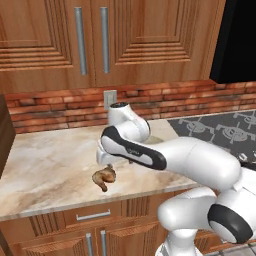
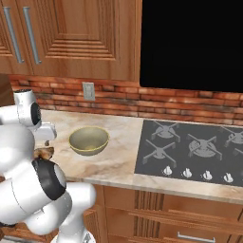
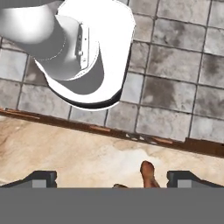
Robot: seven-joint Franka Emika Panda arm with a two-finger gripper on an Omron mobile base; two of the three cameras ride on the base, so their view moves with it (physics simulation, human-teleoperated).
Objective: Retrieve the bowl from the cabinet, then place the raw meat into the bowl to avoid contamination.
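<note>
The bowl stands upright and empty on the marble counter, a little left of the cooktop. The raw meat, a small brown drumstick piece, lies near the counter's front edge, left of the bowl and apart from it. My gripper hangs just above the meat with its jaws wide open. In the hand view the meat sits between the two fingertips, nearer the right one, with nothing gripped. The cabinet above the counter has both doors closed.
A black gas cooktop takes up the counter's right part, under a tall black built-in unit. A wall outlet sits in the brick backsplash. The counter's front edge runs just in front of the meat.
</note>
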